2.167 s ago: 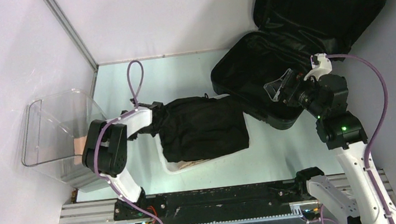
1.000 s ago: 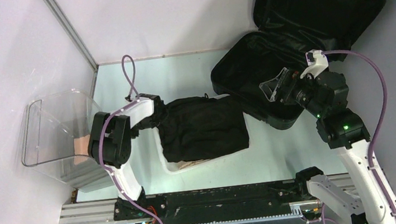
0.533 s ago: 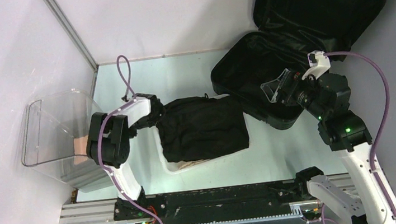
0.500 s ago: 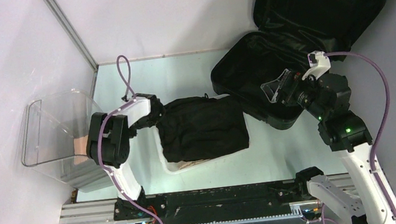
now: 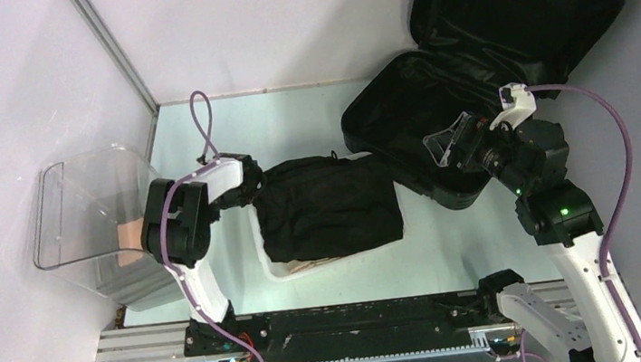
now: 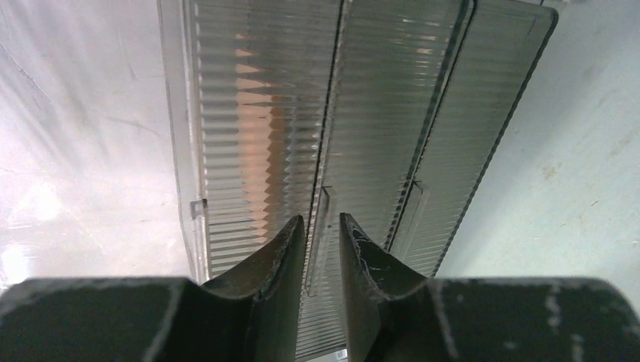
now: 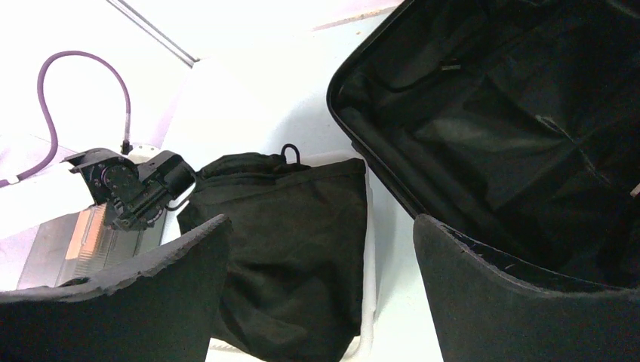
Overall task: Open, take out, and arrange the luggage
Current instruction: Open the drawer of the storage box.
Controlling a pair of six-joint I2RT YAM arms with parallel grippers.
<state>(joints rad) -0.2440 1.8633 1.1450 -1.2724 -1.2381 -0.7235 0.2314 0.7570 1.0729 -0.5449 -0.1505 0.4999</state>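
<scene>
Two grippers: one drawn nearly together, one spread wide; neither holds anything
Left gripper (image 6: pixel 321 220): fingers close together with only a thin slit between them; nothing sits in the slit; it points down at ribbed clear plastic (image 6: pixel 377 113); whether the tips touch that plastic cannot be told
Right gripper (image 7: pixel 318 226): jaws spread wide and empty; it hovers over the near rim of the luggage, apart from it
Luggage (image 5: pixel 400 113): black hard-shell suitcase lying open at the far right of the table (image 5: pixel 291 116); lower shell flat on the table; ribbed lid (image 5: pixel 533 2) raised and leaning toward the back right corner; black fabric lining rumpled inside
Black folded garment (image 5: pixel 329 207): draped over the white basket (image 7: pixel 368 256) and covering most of it; its right edge is just beside the suitcase's near left corner; the left arm's wrist is just beside its left edge
White basket: mid-table, between the two arms; only strips of its rim show past the cloth
Clear bin (image 5: pixel 88 207): at the left edge of the table, beside the left arm; something peach-coloured shows through its wall; the ribbed plastic under the left gripper is possibly part of it
</scene>
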